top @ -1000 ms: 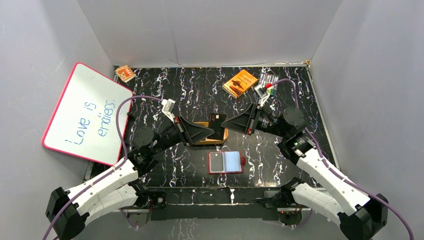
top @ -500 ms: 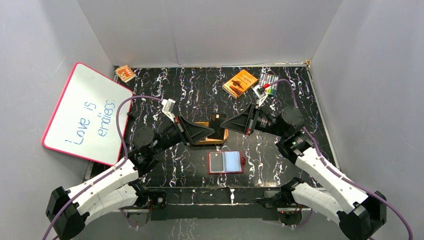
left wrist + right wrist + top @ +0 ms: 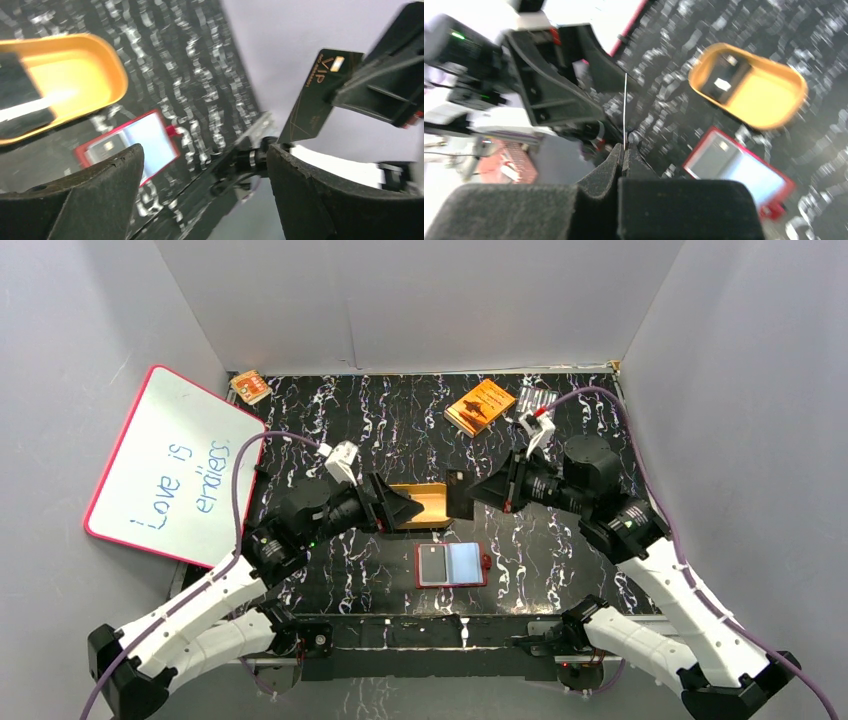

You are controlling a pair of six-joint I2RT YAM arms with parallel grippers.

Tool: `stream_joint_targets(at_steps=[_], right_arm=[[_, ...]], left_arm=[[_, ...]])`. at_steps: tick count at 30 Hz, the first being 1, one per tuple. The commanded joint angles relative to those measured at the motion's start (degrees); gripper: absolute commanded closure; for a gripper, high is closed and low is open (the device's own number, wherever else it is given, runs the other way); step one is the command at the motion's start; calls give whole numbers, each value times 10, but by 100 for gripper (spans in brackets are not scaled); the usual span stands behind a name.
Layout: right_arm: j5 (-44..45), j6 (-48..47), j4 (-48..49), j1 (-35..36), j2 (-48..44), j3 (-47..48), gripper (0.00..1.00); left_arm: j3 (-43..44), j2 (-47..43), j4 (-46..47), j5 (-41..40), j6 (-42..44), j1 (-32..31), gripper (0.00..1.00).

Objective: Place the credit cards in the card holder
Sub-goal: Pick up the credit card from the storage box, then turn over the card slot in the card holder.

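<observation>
Card point(image 3: 461, 494) now only between right fingers point(image 3: 601, 172)

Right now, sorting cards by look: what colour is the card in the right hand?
The card is black with gold VIP lettering; clearest in the left wrist view.

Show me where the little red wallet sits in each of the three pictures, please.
Top external: the red wallet lies open at lower centre, just below the orange tray.
Left wrist: the red wallet is left of centre and low, below the orange tray.
Right wrist: the red wallet is at lower right, below the orange tray.
Shared landmark: the orange tray, beside the wallet in every view.
</observation>
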Motion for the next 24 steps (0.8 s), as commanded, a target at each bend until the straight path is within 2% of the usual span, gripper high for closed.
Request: stream_joint_targets(at_steps=[1, 3, 10, 16, 24], right_arm=[[85, -97, -207, 1, -3, -31, 100], [67, -81, -192, 1, -7, -71, 100], [41, -34, -144, -1, 7, -165, 100], [82, 2, -153, -11, 6, -203, 100], [103, 11, -179, -20, -27, -229, 100]], left_arm=[[27, 42, -197, -34, 67, -2, 11], [19, 68, -189, -21, 49, -16, 11], [38, 177, -156, -74, 32, -92, 11], [60, 269, -97, -68, 16, -109, 14], [117, 382, -69, -72, 10, -136, 26]])
